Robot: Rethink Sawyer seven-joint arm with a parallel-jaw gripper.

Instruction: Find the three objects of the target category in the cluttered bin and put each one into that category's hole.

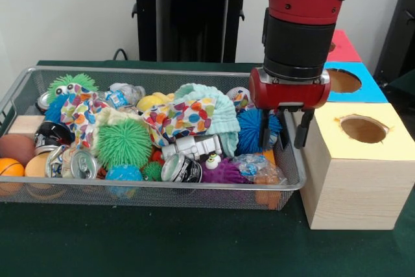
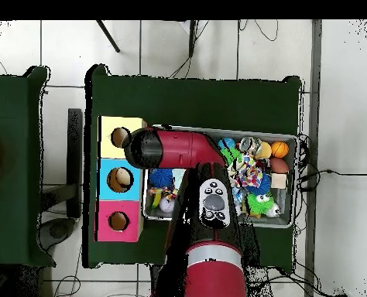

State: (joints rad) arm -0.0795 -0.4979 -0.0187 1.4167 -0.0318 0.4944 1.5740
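Note:
The silver wire mesh bin [image 1: 295, 183] takes up the left and middle of the front view. It is full of clutter: a green spiky ball [image 1: 123, 144], a blue spiky ball [image 1: 249, 128], drink cans [image 1: 181, 168], patterned cloth [image 1: 185, 118], a mint cloth [image 1: 217, 105] and a purple spiky toy [image 1: 224, 172]. My gripper [image 1: 284, 131] hangs open over the bin's right end. One finger is in front of the blue spiky ball and the other is at the rim. It holds nothing that I can see. In the overhead view the arm [image 2: 179, 148] hides the gripper.
Three wooden boxes with a round hole each stand right of the bin: yellow top [image 1: 389, 141] nearest, then blue [image 1: 369, 89], then red [image 1: 343, 47]. Overhead they show as yellow [image 2: 109, 128], blue [image 2: 105, 172] and pink [image 2: 105, 224]. Orange [image 1: 10, 168] and brown [image 1: 16, 147] balls lie at the bin's left end.

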